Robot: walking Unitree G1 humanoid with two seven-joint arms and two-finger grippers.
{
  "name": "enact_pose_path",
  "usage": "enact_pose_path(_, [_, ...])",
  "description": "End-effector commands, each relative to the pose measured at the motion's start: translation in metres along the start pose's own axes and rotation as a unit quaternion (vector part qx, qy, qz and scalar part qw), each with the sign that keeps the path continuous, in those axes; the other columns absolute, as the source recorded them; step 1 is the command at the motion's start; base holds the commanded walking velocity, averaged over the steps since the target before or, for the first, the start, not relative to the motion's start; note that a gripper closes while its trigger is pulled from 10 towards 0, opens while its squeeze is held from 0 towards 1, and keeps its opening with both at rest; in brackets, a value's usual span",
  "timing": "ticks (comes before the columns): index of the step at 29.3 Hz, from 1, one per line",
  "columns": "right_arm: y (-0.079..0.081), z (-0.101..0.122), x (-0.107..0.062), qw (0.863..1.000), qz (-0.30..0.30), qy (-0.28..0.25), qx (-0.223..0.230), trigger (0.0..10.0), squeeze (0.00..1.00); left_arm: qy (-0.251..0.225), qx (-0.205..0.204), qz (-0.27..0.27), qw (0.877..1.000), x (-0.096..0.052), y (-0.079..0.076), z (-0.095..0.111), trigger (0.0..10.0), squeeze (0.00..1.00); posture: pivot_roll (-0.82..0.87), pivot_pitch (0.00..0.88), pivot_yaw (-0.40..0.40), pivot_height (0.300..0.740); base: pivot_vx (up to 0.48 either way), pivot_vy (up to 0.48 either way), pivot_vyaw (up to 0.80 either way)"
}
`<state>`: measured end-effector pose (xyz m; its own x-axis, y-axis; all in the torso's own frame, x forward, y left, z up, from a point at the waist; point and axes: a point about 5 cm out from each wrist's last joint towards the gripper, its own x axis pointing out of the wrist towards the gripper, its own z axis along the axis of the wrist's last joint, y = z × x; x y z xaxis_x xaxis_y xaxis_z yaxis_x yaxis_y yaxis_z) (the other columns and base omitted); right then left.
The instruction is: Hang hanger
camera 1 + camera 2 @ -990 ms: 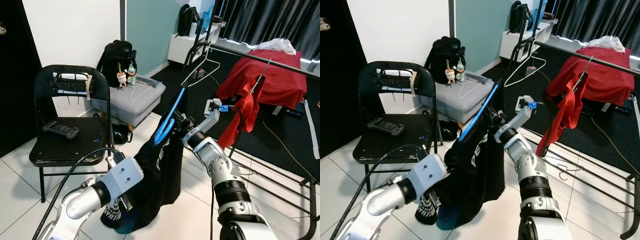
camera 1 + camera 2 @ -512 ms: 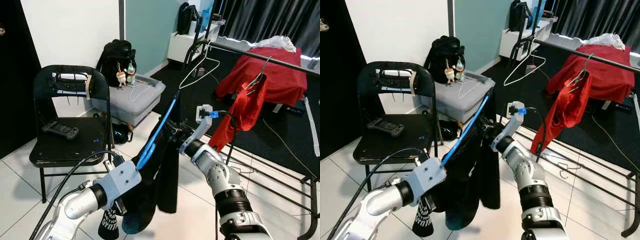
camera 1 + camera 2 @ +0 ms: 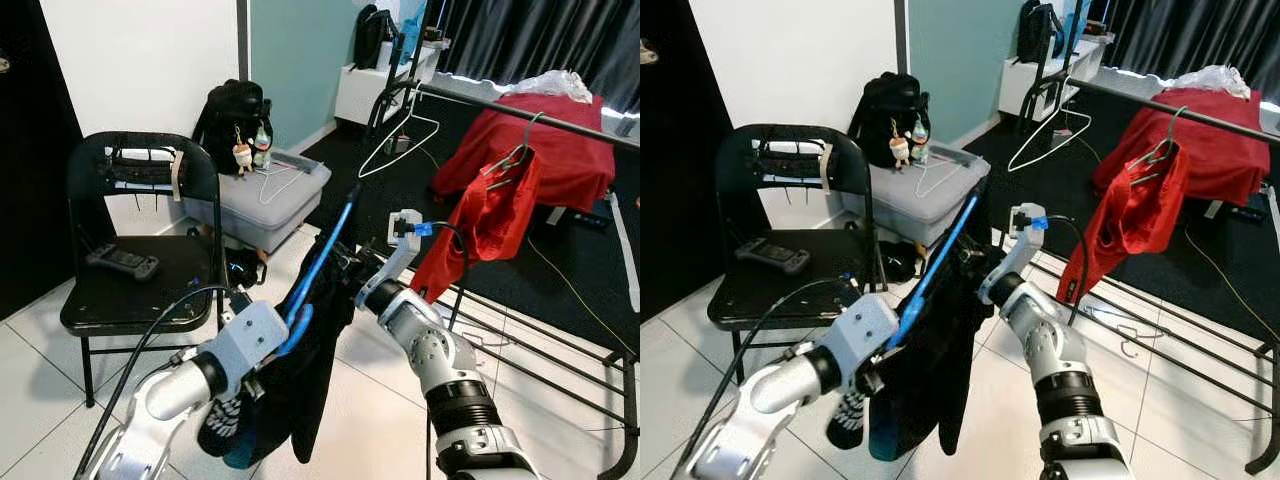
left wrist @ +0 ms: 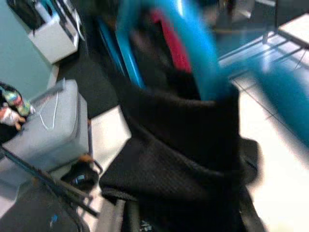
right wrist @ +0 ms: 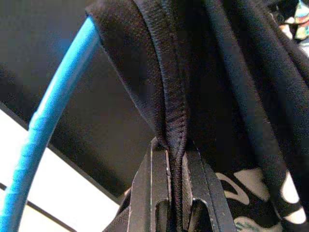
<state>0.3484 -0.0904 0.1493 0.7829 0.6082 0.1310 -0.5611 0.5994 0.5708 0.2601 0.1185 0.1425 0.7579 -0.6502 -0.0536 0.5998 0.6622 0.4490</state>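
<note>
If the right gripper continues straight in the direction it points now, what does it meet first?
Probably the black garment itself: the right gripper already pinches its seam between shut jaws. The blue hanger lies just beyond, slightly aside; depth is unclear.

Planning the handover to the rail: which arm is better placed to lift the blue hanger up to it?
Probably the right: its gripper, pinching the black garment beside the blue hanger, is nearer the rail than the left gripper.
</note>
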Motion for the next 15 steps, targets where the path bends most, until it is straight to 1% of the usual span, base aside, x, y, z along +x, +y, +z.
enact_pose_path(1, [-0.0055, -0.0023, -0.0039, 1.000, -0.017, 0.008, 0.002, 0.0, 0.00, -0.036, -0.002, 0.003, 0.999, 0.0038, -0.0010, 0.0115, 10.0, 1.00, 0.03, 0.000, -0.076, 0.740, 0.000, 0.000, 0.00])
enact_pose_path(4, [-0.0085, 0.0007, -0.0051, 1.000, -0.028, -0.002, 0.010, 0.0, 0.00, -0.039, 0.001, 0.007, 0.999, 0.0041, -0.0010, 0.0122, 10.0, 1.00, 0.02, 0.000, -0.075, 0.740, 0.000, 0.000, 0.00])
enact_pose_path(10, [-0.0079, 0.0005, -0.0050, 0.999, -0.029, -0.003, 0.014, 0.0, 0.00, -0.033, 0.010, 0.015, 0.999, 0.0043, 0.0023, 0.0107, 10.0, 1.00, 0.02, 0.000, -0.070, 0.740, 0.000, 0.000, 0.00])
enact_pose_path(11, [-0.0075, 0.0005, -0.0049, 0.999, -0.029, -0.004, 0.015, 0.0, 0.00, -0.031, 0.008, 0.016, 0.999, 0.0044, 0.0028, 0.0102, 3.6, 0.15, 0.02, 0.000, -0.070, 0.740, 0.000, 0.000, 0.00])
enact_pose_path(12, [-0.0075, 0.0005, -0.0049, 0.999, -0.029, -0.004, 0.015, 0.0, 0.00, -0.031, 0.008, 0.016, 0.999, 0.0044, 0.0028, 0.0102, 3.6, 0.15, 0.02, 0.000, -0.070, 0.740, 0.000, 0.000, 0.00])
enact_pose_path(13, [-0.0073, 0.0005, -0.0048, 0.999, -0.029, -0.004, 0.015, 0.0, 0.00, -0.031, 0.006, 0.016, 0.999, 0.0046, 0.0030, 0.0098, 0.0, 0.00, 0.02, 0.000, -0.070, 0.740, 0.000, 0.000, 0.00])
enact_pose_path(15, [-0.0073, 0.0009, -0.0049, 0.999, -0.029, -0.005, 0.016, 0.0, 0.00, -0.031, 0.003, 0.016, 0.999, 0.0048, 0.0028, 0.0097, 0.0, 0.00, 0.02, 0.000, -0.069, 0.740, 0.000, 0.000, 0.00])
